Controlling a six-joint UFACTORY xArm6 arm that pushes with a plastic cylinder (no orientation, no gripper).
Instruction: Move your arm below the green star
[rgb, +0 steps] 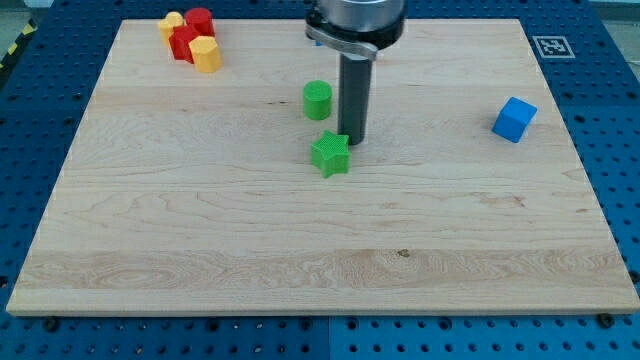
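Observation:
The green star (329, 154) lies near the middle of the wooden board (200, 230). My tip (354, 141) stands just to the upper right of the star, close against it. A green cylinder (317, 100) stands above the star, to the left of the rod.
A blue cube (514, 119) sits at the view's right. A cluster at the top left holds a red cylinder (199, 20), a red block (184, 42), a yellow block (206, 54) and another yellow block (171, 22). A fiducial marker (550, 46) is at the board's top right corner.

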